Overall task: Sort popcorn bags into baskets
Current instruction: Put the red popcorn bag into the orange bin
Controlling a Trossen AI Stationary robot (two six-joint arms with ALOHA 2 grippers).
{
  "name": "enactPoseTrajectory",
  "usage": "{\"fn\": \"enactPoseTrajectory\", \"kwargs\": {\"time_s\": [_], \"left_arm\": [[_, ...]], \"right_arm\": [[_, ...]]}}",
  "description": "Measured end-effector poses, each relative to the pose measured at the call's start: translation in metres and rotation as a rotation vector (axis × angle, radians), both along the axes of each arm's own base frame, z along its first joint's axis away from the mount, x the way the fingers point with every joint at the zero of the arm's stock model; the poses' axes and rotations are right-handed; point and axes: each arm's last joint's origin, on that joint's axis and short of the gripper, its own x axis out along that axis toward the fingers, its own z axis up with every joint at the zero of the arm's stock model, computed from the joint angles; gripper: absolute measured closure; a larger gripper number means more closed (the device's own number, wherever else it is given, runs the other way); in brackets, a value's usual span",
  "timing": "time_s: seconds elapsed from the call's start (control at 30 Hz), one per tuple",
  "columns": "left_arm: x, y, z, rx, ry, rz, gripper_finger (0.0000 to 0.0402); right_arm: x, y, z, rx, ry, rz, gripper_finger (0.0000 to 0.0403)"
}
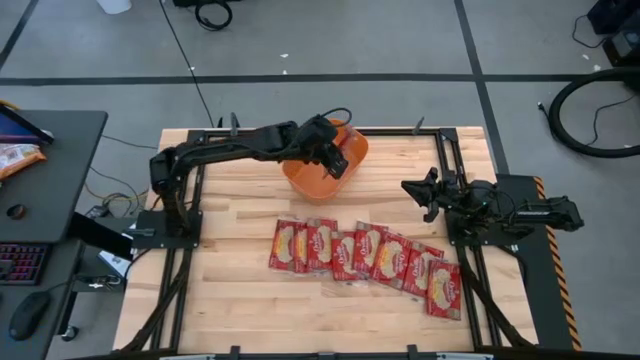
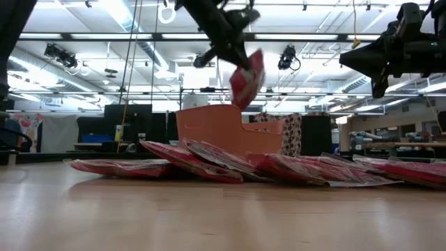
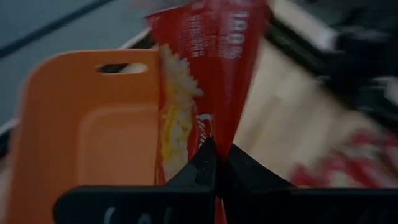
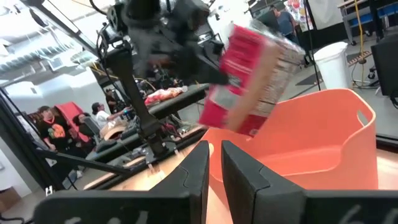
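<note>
Popcorn bags [image 1: 365,254]: seven on the table, one [image 2: 247,78] pinched by the left tool [image 1: 336,160] above one basket [image 1: 318,182].

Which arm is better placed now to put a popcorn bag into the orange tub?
The left. Its gripper is shut on a popcorn bag held above the orange tub. The right gripper holds nothing and waits at the table's right side, away from the tub.

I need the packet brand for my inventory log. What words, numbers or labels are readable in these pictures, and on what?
"100%": on the red popcorn bag held by the left gripper over the orange tub; blurred, so uncertain.
Other print on that bag: too blurred to read.
Bags on the table: print too small to read.
</note>
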Motion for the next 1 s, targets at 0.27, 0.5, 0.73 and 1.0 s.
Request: {"fn": "enactPoseTrajectory", "kwargs": {"time_s": [0.27, 0.5, 0.73, 1.0], "left_arm": [[0.0, 0.011, -0.039, -0.047, 0.223, 0.069, 0.039], [0.004, 0.023, -0.063, -0.053, 0.294, 0.107, 0.039], [0.006, 0.032, -0.078, -0.033, 0.336, 0.169, 0.039], [0.009, 0.033, -0.081, -0.018, 0.331, 0.185, 0.0344]], "right_arm": [[0.0, 0.0, 0.0, 0.0, -0.004, 0.0, 0.0355], [0.0, 0.0, 0.001, -0.001, -0.014, 0.0, 0.0355], [0.0, 0.0, 0.001, -0.001, -0.015, 0.0, 0.0355], [0.0, 0.0, 0.001, -0.001, -0.015, 0.0, 0.0355]]}}
